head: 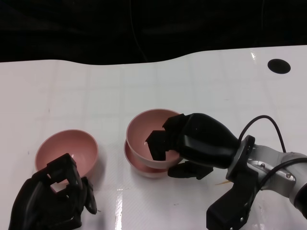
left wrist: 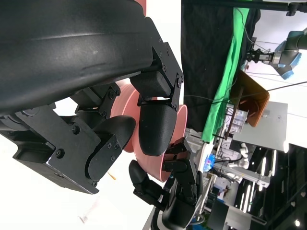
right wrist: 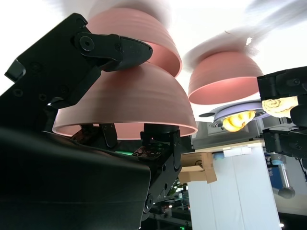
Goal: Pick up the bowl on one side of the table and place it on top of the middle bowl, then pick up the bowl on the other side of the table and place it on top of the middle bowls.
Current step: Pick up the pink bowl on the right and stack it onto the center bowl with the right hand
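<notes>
three pink bowls, all upright. one bowl [head: 152, 132] hangs tilted just above the middle bowl [head: 144, 165] at the table's centre, its near rim held between black fingers [head: 158, 143]. the third bowl [head: 67, 149] sits alone to the left.

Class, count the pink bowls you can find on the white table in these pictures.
3: a lone bowl by the left hand, and two at the middle, upper bowl gripped by the right hand over the lower bowl.

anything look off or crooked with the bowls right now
The top bowl is held tilted just above the middle bowl, not nested yet, with the right hand gripping its rim. The side bowl stands upright by the left hand. No spills or damage.
</notes>
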`<state>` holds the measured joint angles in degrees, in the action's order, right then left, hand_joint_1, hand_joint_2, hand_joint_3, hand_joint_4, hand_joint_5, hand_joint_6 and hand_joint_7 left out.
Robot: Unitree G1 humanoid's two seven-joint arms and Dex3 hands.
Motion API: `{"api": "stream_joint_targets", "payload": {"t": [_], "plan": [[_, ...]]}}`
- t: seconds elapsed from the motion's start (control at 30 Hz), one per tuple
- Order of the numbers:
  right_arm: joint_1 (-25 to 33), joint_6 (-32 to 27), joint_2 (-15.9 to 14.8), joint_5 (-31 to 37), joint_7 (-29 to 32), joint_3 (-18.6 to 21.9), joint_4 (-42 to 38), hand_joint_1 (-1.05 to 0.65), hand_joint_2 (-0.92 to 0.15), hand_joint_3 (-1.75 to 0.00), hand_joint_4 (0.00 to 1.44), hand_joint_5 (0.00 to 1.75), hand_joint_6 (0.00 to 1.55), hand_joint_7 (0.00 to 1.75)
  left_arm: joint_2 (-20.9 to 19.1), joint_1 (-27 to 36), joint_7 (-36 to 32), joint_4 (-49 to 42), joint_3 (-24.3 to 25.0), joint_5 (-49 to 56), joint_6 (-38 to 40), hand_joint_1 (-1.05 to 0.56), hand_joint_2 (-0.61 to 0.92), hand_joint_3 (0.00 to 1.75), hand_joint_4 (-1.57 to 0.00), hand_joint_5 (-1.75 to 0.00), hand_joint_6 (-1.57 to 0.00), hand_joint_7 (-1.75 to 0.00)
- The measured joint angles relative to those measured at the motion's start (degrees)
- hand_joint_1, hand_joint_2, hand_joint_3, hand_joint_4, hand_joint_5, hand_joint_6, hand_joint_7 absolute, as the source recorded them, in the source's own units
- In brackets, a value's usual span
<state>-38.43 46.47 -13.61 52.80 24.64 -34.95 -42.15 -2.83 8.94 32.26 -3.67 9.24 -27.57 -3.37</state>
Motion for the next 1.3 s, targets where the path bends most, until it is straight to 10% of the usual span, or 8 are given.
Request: {"api": "stream_joint_targets", "payload": {"t": [1.3], "plan": [[-2.41,0.03,1.56,2.82,5.64,-4.90,-6.54,-0.20,-0.74,-0.53,0.85,1.75,0.58,1.70,0.34,0.06,-0.95,0.11,-0.20,2.21,-1.30,-0.03,0.48,1.37,-0.90,-1.75,-0.77,-1.75]]}}
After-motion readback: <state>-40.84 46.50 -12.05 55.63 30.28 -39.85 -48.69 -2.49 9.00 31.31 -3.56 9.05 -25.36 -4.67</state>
